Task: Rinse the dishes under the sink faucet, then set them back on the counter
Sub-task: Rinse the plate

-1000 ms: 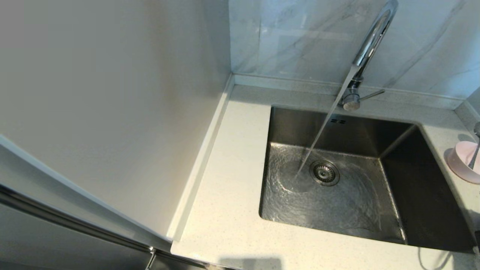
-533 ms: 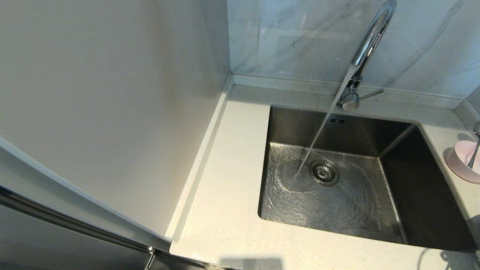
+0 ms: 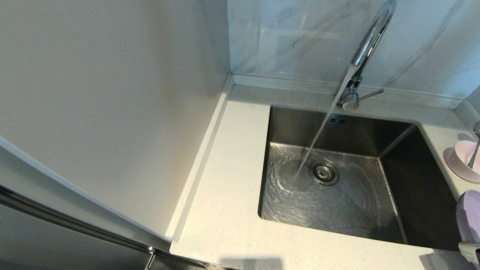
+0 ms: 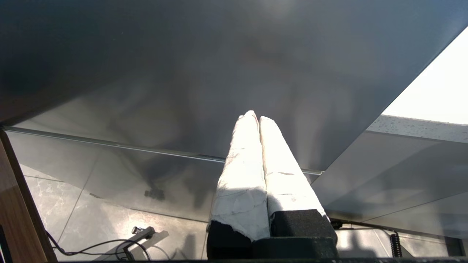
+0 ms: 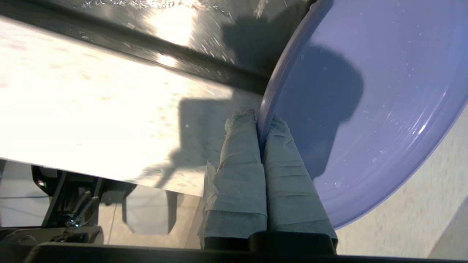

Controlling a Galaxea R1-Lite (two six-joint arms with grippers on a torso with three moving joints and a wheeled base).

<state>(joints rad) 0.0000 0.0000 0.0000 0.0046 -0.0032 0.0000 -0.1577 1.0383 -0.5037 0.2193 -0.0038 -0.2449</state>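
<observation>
my right gripper [image 5: 264, 124] pinches the plate [image 5: 365, 109] by its rim, fingers pressed together on the thin edge. the plate stands tilted on edge over the counter [image 3: 225, 210] at the sink's [image 3: 431, 195] right front corner, its wet hollow face turned toward my wrist. the basin lies open to my left, water running from the faucet [image 3: 369, 41] beside the drain. the bowl [image 3: 461, 161] with the spoon [image 3: 475, 148] sits beyond my gripper. my left gripper [image 4: 259, 118] hangs shut below the counter.

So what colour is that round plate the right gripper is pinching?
Lavender; the round plate shows best in the right wrist view.
</observation>
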